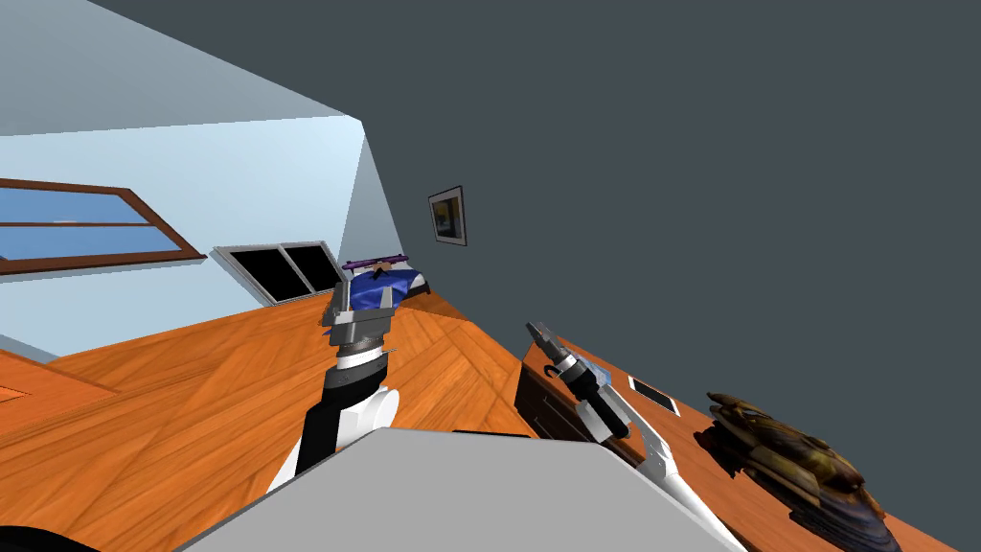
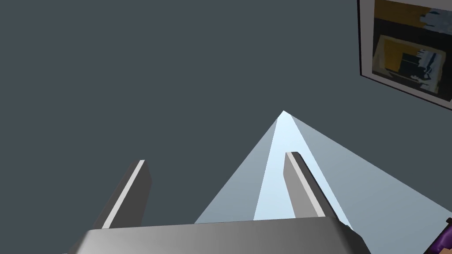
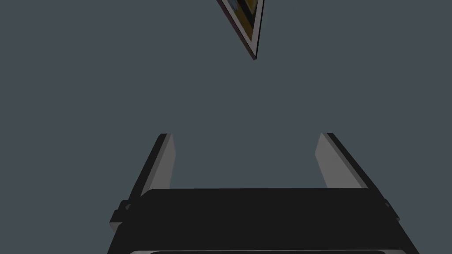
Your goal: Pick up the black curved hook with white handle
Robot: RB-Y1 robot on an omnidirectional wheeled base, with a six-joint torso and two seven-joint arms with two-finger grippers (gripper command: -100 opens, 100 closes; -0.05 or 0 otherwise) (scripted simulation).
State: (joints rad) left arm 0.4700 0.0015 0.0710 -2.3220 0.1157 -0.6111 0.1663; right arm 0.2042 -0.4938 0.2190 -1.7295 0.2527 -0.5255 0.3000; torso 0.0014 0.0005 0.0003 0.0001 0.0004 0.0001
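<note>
Holding right hand (image 3: pixel 245 134) just over the counter (image 1: pixel 682 422) edge and left hand (image 2: pixel 216 157) well off it, both spread wide, likely ready to grab.

Smooth, faintly glossy wooden floor (image 1: pixel 192 402)

Centre of the head view: a blue object (image 1: pixel 388 285) with a purple bar (image 1: pixel 376 261) on top, partly hidden behind the left gripper (image 1: pixel 360 305) and too small to identify. Right of centre, a pale blue scrap (image 1: pixel 596 371) peeks from behind the right forearm (image 1: pixel 602 404). Lower right, a dark brown lumpy object (image 1: pixel 795 460) on a wooden top (image 1: pixel 685 436) is cut off by the bottom edge. Far left, a window (image 1: pixel 86 225) runs off the frame. Lower right corner of the left wrist view: a purple sliver (image 2: pixel 443 240), cut off.
</note>
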